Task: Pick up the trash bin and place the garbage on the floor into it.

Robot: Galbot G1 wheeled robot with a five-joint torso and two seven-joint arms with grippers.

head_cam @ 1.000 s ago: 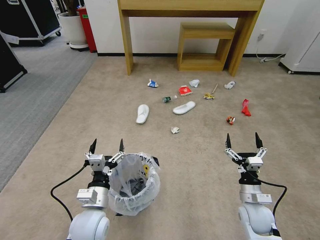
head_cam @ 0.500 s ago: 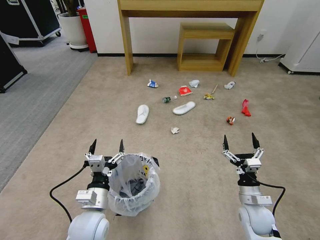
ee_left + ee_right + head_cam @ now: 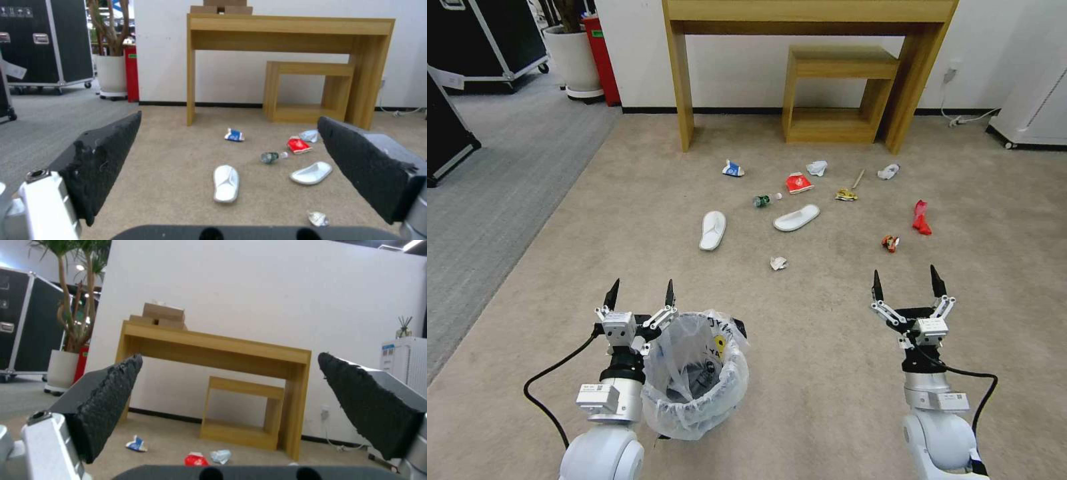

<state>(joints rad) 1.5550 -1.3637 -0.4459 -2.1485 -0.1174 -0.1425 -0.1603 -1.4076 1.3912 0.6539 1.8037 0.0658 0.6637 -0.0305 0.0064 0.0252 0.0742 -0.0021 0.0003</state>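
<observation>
On the beige carpet, low before the robot: litter is lying scattered ahead of two raised arms.
Left gripper [image 3: 640, 292]: hovering just left of the bin, black fingers spread apart, gripping nothing; its wrist view is looking between both pads [image 3: 104, 160] toward the litter.
Right gripper [image 3: 908, 285]: hanging over bare carpet well to the bin's right, fingers standing apart and empty.
Bin [image 3: 697, 377]: sitting on the carpet nearest the robot, touching or nearly touching the left arm's wrist; a whitish bag with black lettering is folding over its rim.
Slippers: one [image 3: 712, 230] is lying lengthwise ahead of the bin, the other [image 3: 796, 217] slanting to its right.
Bottle [image 3: 764, 199]: lying on its side between the slippers, a little farther off.
Red cup [image 3: 798, 183]: lying beyond the bottle, near a tissue wad [image 3: 817, 167].
Carton [image 3: 732, 169]: blue and white, sitting farthest left of the litter.
Nearest wad [image 3: 778, 263]: lying alone between the slippers and the grippers.
Stick [image 3: 858, 177]: resting beside a yellow wrapper [image 3: 846, 195].
Red wrapper [image 3: 921, 217]: lying far right, with a smaller red scrap [image 3: 890, 242] closer in.
Desk [image 3: 807, 40]: standing against the wall behind the litter, a low shelf [image 3: 835, 93] tucked under it.
</observation>
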